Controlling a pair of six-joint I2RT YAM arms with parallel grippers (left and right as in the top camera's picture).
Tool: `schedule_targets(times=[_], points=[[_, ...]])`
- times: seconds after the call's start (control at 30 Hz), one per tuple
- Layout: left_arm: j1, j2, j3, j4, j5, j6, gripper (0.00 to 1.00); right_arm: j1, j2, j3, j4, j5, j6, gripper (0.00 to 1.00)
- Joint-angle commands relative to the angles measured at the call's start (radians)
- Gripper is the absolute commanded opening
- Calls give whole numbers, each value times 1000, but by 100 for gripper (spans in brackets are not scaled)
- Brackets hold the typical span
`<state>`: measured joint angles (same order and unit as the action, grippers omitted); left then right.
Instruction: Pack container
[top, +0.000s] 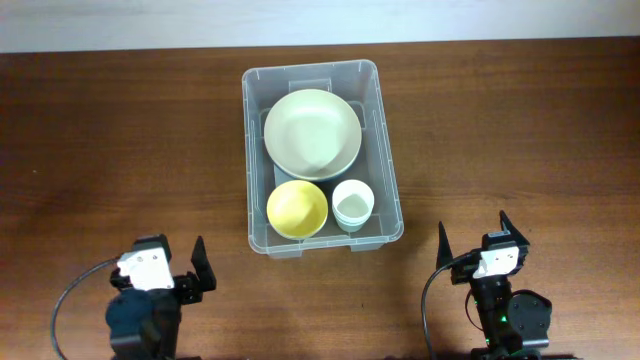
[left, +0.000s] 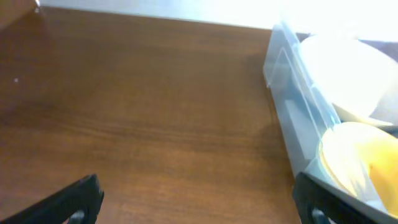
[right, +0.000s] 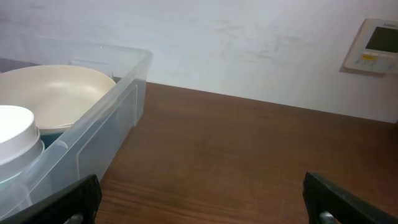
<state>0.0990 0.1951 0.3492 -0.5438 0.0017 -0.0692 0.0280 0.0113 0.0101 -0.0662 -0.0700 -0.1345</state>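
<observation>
A dark brown wooden table is running up to a white wall, which is carrying a small pale control panel in the right wrist view.

The left gripper is standing with its 2 fingers spread wide. It is holding nothing and touching nothing. The right gripper is likewise spread wide, with only table surface showing between its fingers. Both grippers are sitting at the near edge, well apart from the container.

The container is resting upright on the table, between the 2 arms and toward the far edge. It is holding 3 items. A large cream bowl is filling the far half. A yellow bowl and a small white cup are sitting side by side against the near wall, the yellow bowl toward the left arm. The clear near wall is standing between both grippers and these items. A black cable is looping beside the left arm base.
</observation>
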Motion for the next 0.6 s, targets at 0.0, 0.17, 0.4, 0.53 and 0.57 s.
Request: schedule_targets(times=[0.0,0.17,0.4,0.53,0.57], points=[[-19,-92,-93,76,29,57,100,5,-6,-5,-5,-8,0,99],[-53,-140,-196,292,29,131,99,5,-6,-5,-5,-8,0,99],[-62,-183,-342,605,27,204,100,5,-6,-5,-5,-8,0,99],[-80,-185,-341,554,25,266,99,5,-6,-5,-5,-8,0,99],[-85,-185,-341,534,25,266,99,5,-6,-5,-5,-8,0,99]])
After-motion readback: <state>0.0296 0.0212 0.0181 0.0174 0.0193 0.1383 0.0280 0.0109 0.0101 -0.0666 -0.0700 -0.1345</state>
